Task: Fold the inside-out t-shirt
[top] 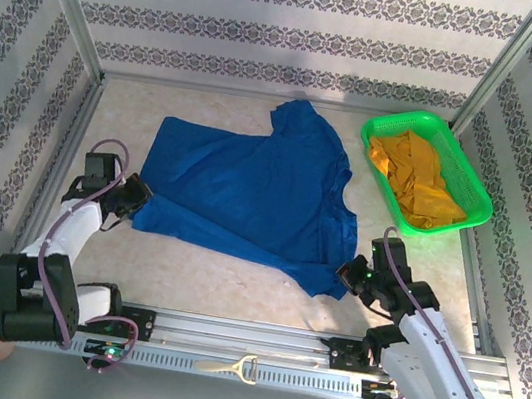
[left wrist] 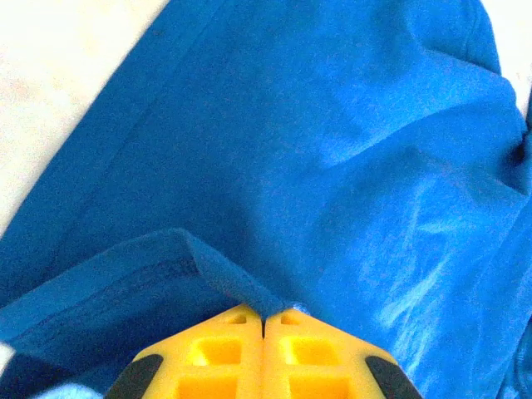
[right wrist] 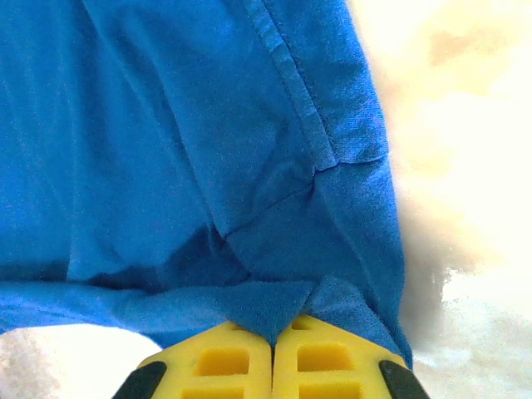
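Left wrist — t-shirt (left wrist: 332, 166) fold hides left tool (left wrist: 263, 320) tips.

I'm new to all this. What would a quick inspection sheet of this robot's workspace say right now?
Surface: pale table, bare in front of the cloth.
Job's things: blue t-shirt spread out and rumpled, not yet folded.
Clutter: green basket at the far right holding a mustard garment; cream handled tool on the front rail.
Grippers: left gripper shut on the t-shirt's near left edge; right gripper shut on its near right corner.
Cables: purple cable looped along each arm.
Surroundings: patterned walls and metal frame posts.
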Robot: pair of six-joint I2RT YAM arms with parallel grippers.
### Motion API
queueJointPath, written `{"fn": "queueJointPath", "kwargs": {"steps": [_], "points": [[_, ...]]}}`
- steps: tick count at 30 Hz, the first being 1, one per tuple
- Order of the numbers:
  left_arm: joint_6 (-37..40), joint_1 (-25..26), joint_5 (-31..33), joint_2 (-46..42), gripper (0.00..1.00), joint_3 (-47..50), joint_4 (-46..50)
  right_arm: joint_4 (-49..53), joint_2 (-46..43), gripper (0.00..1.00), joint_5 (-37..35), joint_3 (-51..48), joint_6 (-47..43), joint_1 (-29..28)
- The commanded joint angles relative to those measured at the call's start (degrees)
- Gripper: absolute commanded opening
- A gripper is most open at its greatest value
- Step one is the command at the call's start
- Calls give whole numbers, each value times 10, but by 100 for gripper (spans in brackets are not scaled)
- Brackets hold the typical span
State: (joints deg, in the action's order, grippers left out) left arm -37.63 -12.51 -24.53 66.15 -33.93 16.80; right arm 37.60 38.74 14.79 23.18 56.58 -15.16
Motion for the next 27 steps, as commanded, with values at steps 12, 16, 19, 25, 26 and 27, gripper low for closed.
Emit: {"fn": "queueJointPath", "kwargs": {"steps": [12, 16, 19, 25, 26, 27], "points": [[10, -9, 52, -91, 0, 17, 131, 71, -35, 0, 25, 47, -6, -1], [-16, -9, 79, -129, 0, 39, 148, 75, -38, 0, 45, 32, -5, -11], [-28, -9, 114, -167, 0, 47, 171, 92, -40, 19, 46, 19, -8, -24], [-35, -9, 153, -212, 1, 52, 213, 161, -74, 54, -7, 46, -2, -29], [-38, -9, 158, -220, 7, 52, 220, 159, -74, 54, -17, 53, 1, -25], [-42, -9, 165, -228, 17, 51, 228, 153, -67, 54, -22, 59, 2, -18]]}}
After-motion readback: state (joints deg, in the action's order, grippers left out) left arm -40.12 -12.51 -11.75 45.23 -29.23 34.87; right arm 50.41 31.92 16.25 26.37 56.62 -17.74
